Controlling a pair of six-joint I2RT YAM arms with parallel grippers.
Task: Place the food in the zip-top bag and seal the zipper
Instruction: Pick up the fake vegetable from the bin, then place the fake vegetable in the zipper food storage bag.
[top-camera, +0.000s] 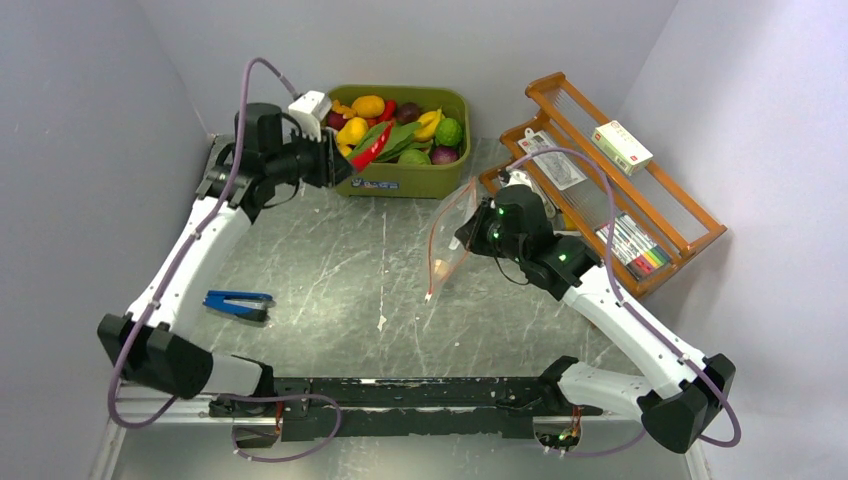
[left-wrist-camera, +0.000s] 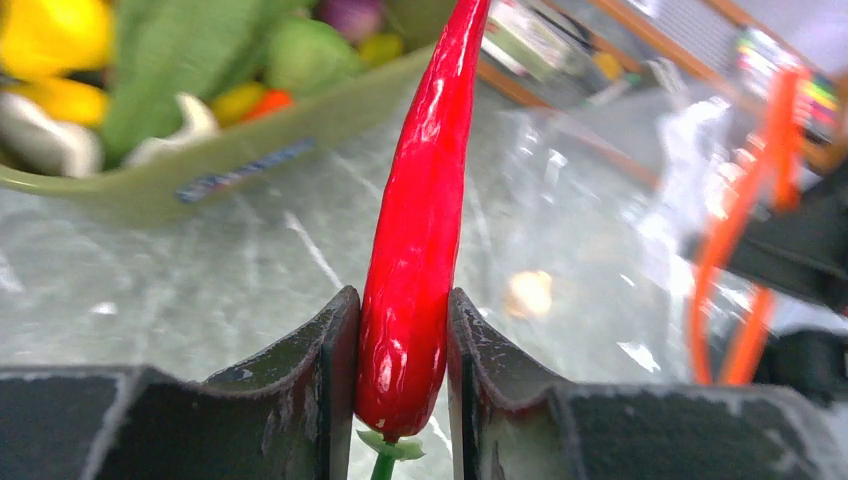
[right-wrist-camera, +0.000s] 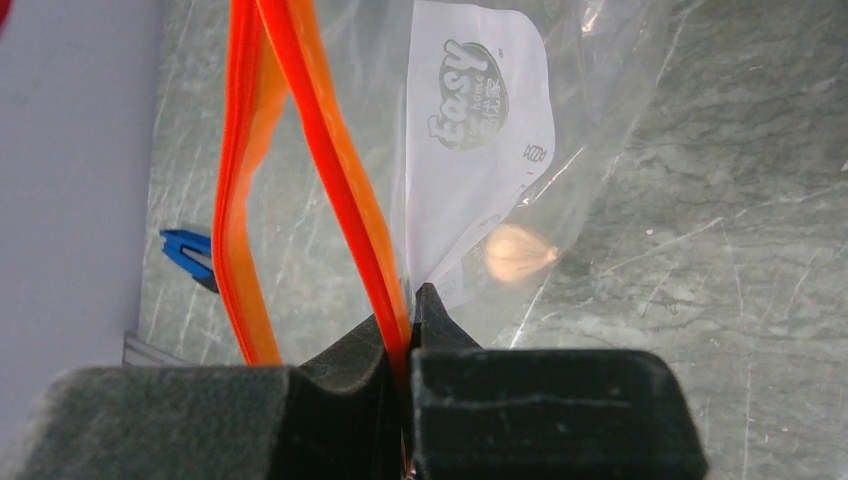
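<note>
Nearest the arm bases, a blue clip-like tool (top-camera: 238, 303) lies on the grey stone-look table (top-camera: 330, 270), out of the play.

Up the right side, the right gripper (right-wrist-camera: 408, 330) is clenched hard on one lip of the zipper (right-wrist-camera: 330, 170). It holds the zip-top bag (right-wrist-camera: 480, 150) up off the table. The two orange strips bow apart, so the mouth gapes open and nothing is sealed.

A small pale piece (right-wrist-camera: 517, 253) shows through the clear plastic. It looks to be inside, though I can't swear it isn't lying behind the bag.

Farther back on the left, the left gripper (left-wrist-camera: 403, 330) grasps the red chili (left-wrist-camera: 420, 220) near its stem end, the tip pointing away. It hangs just by the front corner of the green tub (top-camera: 420, 178), well apart from the bag's mouth.

At the back, that tub is heaped with yellow, green and purple toy produce.

Early days, I'd say. One piece is bagged at most and the chili is in hand. The rest of the tub and the sealing are all to come.
</note>
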